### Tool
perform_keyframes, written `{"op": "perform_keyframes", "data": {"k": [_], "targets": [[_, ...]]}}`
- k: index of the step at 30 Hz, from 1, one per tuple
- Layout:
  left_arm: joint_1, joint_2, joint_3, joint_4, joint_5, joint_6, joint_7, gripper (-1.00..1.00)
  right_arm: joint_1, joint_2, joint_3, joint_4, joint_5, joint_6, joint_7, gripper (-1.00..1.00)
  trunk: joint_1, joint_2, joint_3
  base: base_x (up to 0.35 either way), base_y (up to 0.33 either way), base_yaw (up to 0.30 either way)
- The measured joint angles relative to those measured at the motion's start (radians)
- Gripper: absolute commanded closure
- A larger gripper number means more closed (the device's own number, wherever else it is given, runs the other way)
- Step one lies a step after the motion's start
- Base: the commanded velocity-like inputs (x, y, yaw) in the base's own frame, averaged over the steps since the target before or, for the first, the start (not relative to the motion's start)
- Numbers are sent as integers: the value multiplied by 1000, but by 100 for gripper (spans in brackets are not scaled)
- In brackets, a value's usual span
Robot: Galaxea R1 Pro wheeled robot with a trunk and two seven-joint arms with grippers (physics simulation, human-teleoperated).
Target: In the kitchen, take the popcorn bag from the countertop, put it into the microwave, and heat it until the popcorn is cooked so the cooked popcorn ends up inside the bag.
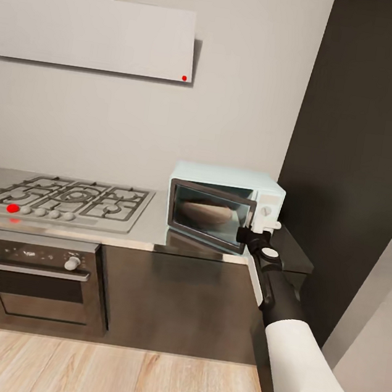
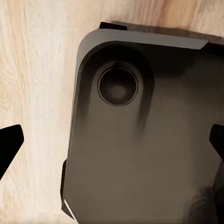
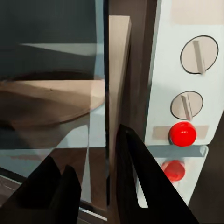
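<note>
The right gripper's (image 3: pixel 91 186) 2 dark fingers (image 3: pixel 140 182) stand a narrow way apart at the microwave's (image 1: pixel 222 209) door edge, with the pale edge of the door (image 3: pixel 119 84) running between them, though I cannot tell whether they press on it. In the head view the right gripper (image 1: pixel 245 234) sits at the lower corner of the door (image 1: pixel 211 214), just beside the microwave's control panel, and the door stands slightly ajar. Through the dark glass a tan rounded shape, the popcorn bag (image 1: pixel 206 212), lies inside the microwave; the right wrist view shows the same brown form (image 3: pixel 46 100) behind the glass. On the control panel beside the door are 2 round knobs (image 3: pixel 199 55) and, beneath them, a red button (image 3: pixel 182 134). The microwave stands on the grey countertop (image 1: pixel 153 230), with the gas hob (image 1: pixel 64 199) close beside it along the same worktop and a dark oven (image 1: pixel 32 273) under the hob. The left gripper's (image 2: pixel 112 144) 2 black fingertips (image 2: pixel 9 144) show spread wide with nothing between them, above the robot's dark base (image 2: pixel 144 140) and the pale wood floor (image 2: pixel 32 70).
</note>
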Motion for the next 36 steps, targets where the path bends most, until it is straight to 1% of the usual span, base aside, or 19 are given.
{"op": "perform_keyframes", "data": {"k": [5,6,8,9,12,19,20,22,24,25,26,30,33,36], "targets": [[0,0,0,0,0,0,0,-100,0,-1,4,0,0,1,-3,100,0,0,0,-2,0,0],[0,0,0,0,0,0,0,-100,0,-1,5,0,0,1,-5,-100,0,0,0,0,0,0],[0,0,0,0,0,0,0,-100,0,-1,-5,-2,-3,0,-73,-100,0,0,0,0,0,0],[0,0,0,0,0,0,0,-100,-1,-1,-24,-3,9,1,-80,-100,0,0,0,0,0,0],[0,0,0,0,0,0,0,-100,-1,-1,-26,-6,15,10,-82,-100,0,0,0,0,0,0],[0,0,0,0,0,0,0,-100,-1,-6,-22,-20,16,107,-77,-100,0,0,0,0,0,0],[0,0,0,0,0,0,0,-100,-1,-7,-10,-20,16,123,-74,-100,0,0,0,0,0,0],[0,0,0,0,0,0,0,-100,-1,-9,41,-20,16,138,-57,-100,0,0,0,0,0,0],[0,0,0,0,0,0,0,-100,-1,-13,66,-20,18,149,-51,-100,0,0,0,0,0,0],[0,0,0,0,0,0,0,-100,-1,-22,72,-19,20,161,-49,-100,0,0,0,0,0,0],[0,0,0,0,0,0,0,-100,-1,-28,74,-19,21,166,-49,-100,0,0,0,0,0,0],[0,0,0,0,0,0,0,-100,-1,-67,75,-20,24,174,-49,-100,0,0,0,0,0,0],[1,0,0,0,0,0,0,-100,-1,-74,72,-20,20,173,-52,-100,0,0,0,0,0,0],[1,0,0,0,0,0,0,-100,-1,-75,63,-29,18,172,-57,-100,0,0,0,0,0,0]]}}
